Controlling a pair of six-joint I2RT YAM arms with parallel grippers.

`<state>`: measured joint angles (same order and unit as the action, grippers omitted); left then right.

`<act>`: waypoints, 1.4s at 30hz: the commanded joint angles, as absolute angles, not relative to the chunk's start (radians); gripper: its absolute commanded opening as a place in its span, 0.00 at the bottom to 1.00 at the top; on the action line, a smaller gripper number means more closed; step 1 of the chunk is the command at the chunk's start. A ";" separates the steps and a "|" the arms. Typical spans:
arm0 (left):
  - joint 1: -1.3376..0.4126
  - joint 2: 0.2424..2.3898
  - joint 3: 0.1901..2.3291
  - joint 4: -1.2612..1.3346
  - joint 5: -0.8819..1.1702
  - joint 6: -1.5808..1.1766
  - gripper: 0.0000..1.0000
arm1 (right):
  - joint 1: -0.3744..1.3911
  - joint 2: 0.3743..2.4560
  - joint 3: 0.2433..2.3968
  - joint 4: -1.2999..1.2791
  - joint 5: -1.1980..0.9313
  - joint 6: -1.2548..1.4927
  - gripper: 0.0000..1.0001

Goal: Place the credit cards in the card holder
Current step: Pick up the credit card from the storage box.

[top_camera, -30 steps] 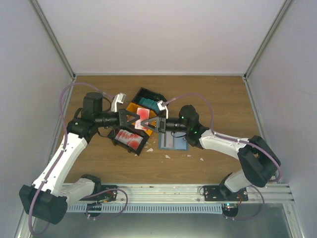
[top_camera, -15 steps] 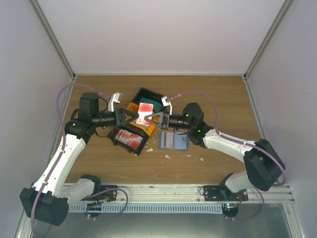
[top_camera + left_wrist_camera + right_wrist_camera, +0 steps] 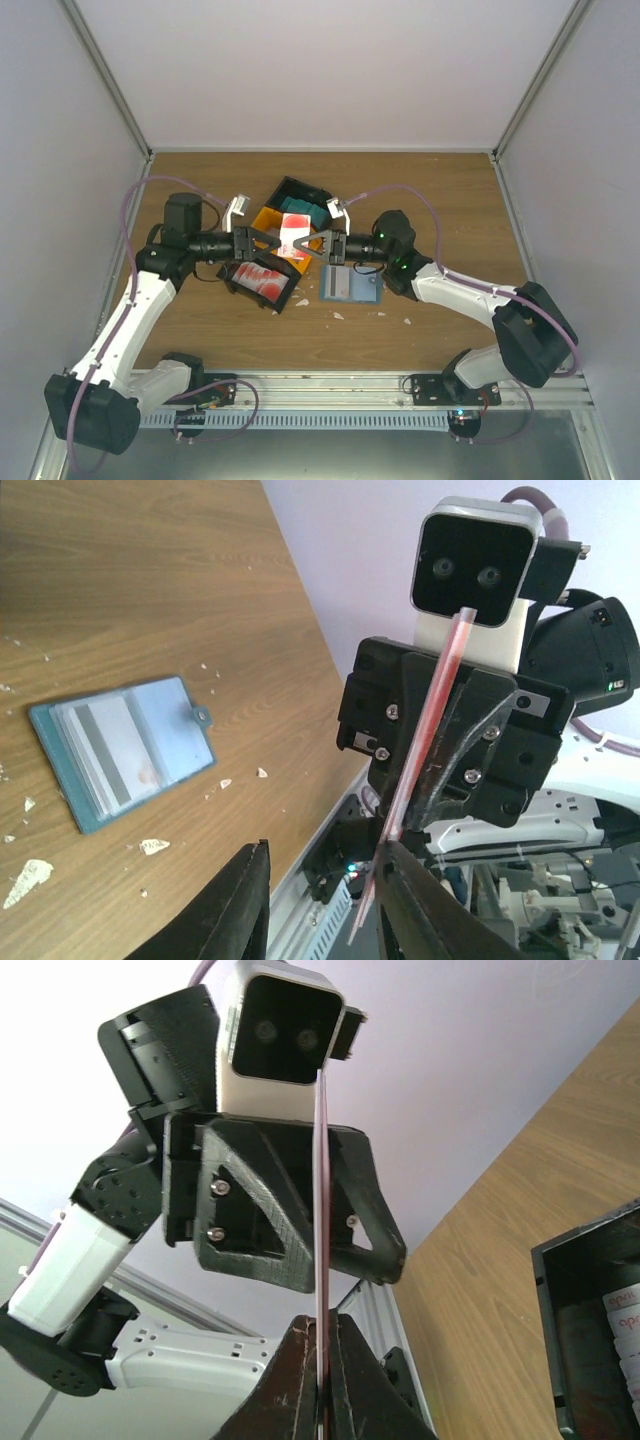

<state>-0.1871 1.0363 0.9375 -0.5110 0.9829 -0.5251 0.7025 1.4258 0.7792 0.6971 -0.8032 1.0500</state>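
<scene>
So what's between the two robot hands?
A red-and-white card, pinched by the right gripper; the left gripper is open. The top view shows it.

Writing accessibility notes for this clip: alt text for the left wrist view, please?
The right gripper faces the camera, shut on a credit card seen edge-on as a thin red line whose lower end reaches between the fingers of the open left gripper. Behind, on the wooden table, the slate-blue card holder lies open with whitish cards inside, white scraps around it.
</scene>
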 commanded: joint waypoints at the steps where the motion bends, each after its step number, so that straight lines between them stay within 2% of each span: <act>1: -0.183 1.035 0.911 -0.460 1.042 -0.501 0.31 | 0.697 1.403 0.759 0.771 -0.841 1.077 0.01; 13: -0.183 1.055 0.890 -0.487 0.998 -0.465 0.16 | 0.698 1.385 0.748 0.804 -0.859 1.102 0.00; 16: -0.184 1.058 0.886 -0.485 1.004 -0.463 0.16 | 0.699 1.380 0.746 0.806 -0.871 1.106 0.01; 22: -0.211 1.066 0.846 -0.439 1.069 -0.463 0.23 | 0.710 1.402 0.760 0.818 -0.921 1.129 0.00; 24: -0.211 1.055 0.858 -0.457 1.016 -0.464 0.22 | 0.712 1.401 0.769 0.765 -0.904 1.106 0.00; 29: -0.199 1.008 0.915 -0.546 0.735 -0.464 0.21 | 0.710 1.377 0.779 0.657 -0.847 1.045 0.00; 31: -0.191 0.974 0.912 -0.522 0.727 -0.479 0.25 | 0.710 1.368 0.783 0.623 -0.828 1.028 0.01; 37: -0.191 0.927 0.887 -0.408 0.859 -0.520 0.48 | 0.711 1.370 0.789 0.612 -0.828 1.021 0.00; 42: -0.192 0.934 0.855 -0.338 0.999 -0.523 0.50 | 0.710 1.374 0.793 0.623 -0.846 1.023 0.00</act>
